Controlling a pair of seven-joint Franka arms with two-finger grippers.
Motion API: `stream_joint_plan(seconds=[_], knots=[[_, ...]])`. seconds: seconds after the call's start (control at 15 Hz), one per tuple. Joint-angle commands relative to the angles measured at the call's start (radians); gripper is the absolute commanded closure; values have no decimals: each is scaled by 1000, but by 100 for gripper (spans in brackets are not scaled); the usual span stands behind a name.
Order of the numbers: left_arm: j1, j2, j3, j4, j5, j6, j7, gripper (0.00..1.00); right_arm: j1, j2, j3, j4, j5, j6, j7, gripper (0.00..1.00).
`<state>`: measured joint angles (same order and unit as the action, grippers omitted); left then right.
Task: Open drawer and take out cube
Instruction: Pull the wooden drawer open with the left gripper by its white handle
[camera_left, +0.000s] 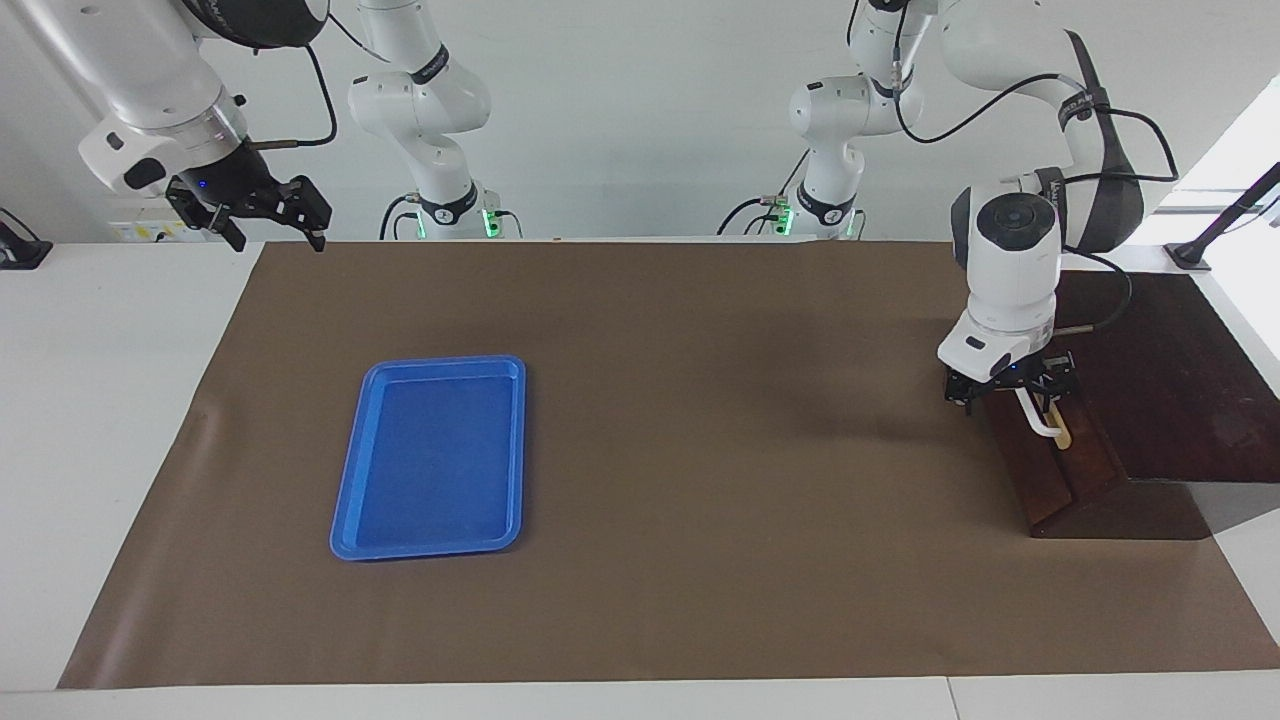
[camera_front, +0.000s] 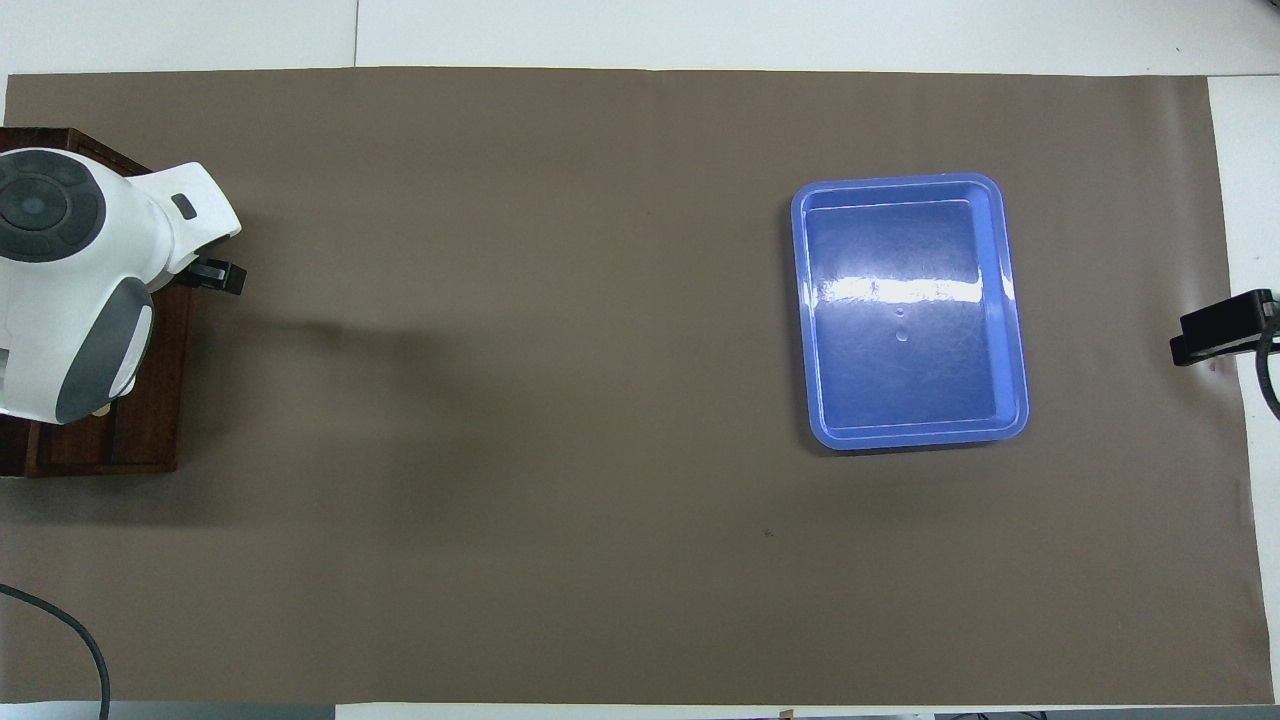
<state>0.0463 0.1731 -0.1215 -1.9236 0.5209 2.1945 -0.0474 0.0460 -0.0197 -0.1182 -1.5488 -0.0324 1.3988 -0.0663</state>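
The dark brown drawer (camera_left: 1062, 478) sits closed in its dark wooden cabinet (camera_left: 1170, 380) at the left arm's end of the table. My left gripper (camera_left: 1010, 392) is down at the drawer front, over the white bar handle (camera_left: 1042, 424), of which only the end farther from the robots shows. In the overhead view the left wrist covers most of the drawer (camera_front: 150, 410), and one finger (camera_front: 222, 276) sticks out past the drawer's front edge. My right gripper (camera_left: 275, 225) waits, open and empty, raised at the right arm's end of the table. The yellow cube is hidden.
A flat blue tray (camera_left: 430, 460) lies empty on the brown mat (camera_left: 700, 400), toward the right arm's end; it also shows in the overhead view (camera_front: 905, 310). Two idle arms (camera_left: 430, 110) stand at the table's robot-side edge.
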Motion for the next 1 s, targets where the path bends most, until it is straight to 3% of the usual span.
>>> stream_joint_plan(seconds=[0.0,0.4,0.6,0.93], knots=[[24,-23,3,-61,44,56,0,0,-11,-25,6,-28,-6,-4,14,0],[7,9,0,-77,44,62,-93,0,0,-29,8,-31,-6,-6,13,0],[-61,26,-4,-66,33,73,-263,0,0,-29,8,-31,40,-4,13,0],[-193,28,-3,-37,-111,27,-394,0,35,-31,8,-31,57,-15,-33,0]])
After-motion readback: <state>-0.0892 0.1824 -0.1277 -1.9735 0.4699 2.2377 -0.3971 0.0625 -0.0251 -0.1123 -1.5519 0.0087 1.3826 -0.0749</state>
